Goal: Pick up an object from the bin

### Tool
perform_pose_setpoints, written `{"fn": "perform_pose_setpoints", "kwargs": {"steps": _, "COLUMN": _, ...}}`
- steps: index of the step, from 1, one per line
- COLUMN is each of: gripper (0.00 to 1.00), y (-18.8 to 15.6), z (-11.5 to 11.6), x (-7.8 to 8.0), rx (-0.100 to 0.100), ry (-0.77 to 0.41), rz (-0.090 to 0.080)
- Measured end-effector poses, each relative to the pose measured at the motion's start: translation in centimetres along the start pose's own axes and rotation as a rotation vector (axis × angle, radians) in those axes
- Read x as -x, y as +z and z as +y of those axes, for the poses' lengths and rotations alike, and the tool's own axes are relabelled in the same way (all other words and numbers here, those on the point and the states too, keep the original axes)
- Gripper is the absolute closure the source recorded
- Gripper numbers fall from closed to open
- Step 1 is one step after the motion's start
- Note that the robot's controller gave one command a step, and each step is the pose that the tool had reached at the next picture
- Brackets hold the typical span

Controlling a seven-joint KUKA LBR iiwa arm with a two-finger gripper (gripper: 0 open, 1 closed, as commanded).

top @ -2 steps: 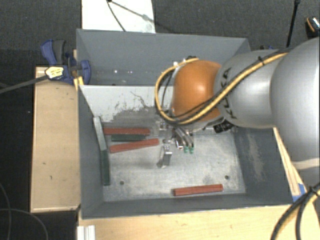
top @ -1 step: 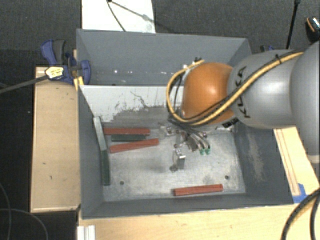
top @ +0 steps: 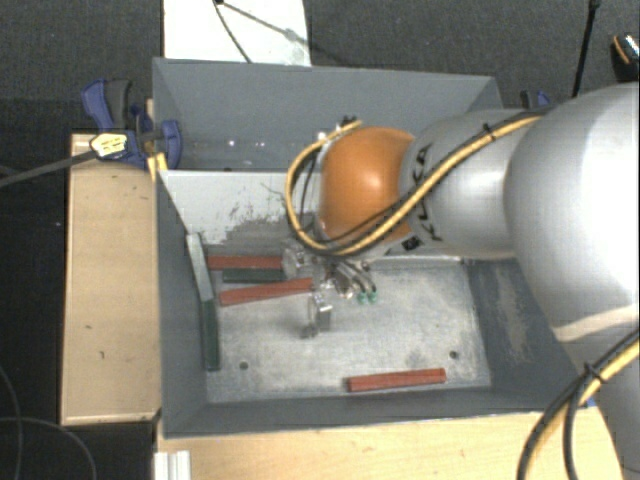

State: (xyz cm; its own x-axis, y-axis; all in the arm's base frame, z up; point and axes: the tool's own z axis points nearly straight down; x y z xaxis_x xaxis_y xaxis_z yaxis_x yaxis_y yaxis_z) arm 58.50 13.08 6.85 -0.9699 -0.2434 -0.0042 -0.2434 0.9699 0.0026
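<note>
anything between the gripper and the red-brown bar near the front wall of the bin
Nothing visible does. The gripper is over the bin's middle, the red-brown bar lies alone by the front wall, and only grey floor shows between them. Two other red-brown bars lie farther back, off that path.

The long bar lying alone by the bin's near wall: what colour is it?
The bar is reddish brown, seen best in the camera view.
</note>
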Motion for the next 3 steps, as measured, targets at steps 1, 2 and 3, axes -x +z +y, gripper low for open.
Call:
{"fn": "perform_pose_setpoints", "kwargs": {"steps": 1, "gripper": 0.00, "y": -0.3, "z": -5.9, "x": -0.7, "rx": -0.005, "ry": -0.078, "rz": 0.003}}
{"fn": "perform_pose_setpoints", "kwargs": {"steps": 2, "gripper": 0.00, "y": -4.5, "z": 2.7, "x": 1.0, "rx": 0.002, "ry": 0.034, "rz": -0.005}}
{"fn": "perform_pose_setpoints", "kwargs": {"steps": 3, "gripper": 0.00, "y": -0.1, "z": 6.9, "x": 2.6, "rx": 0.000, "ry": -0.301, "rz": -0.002}}
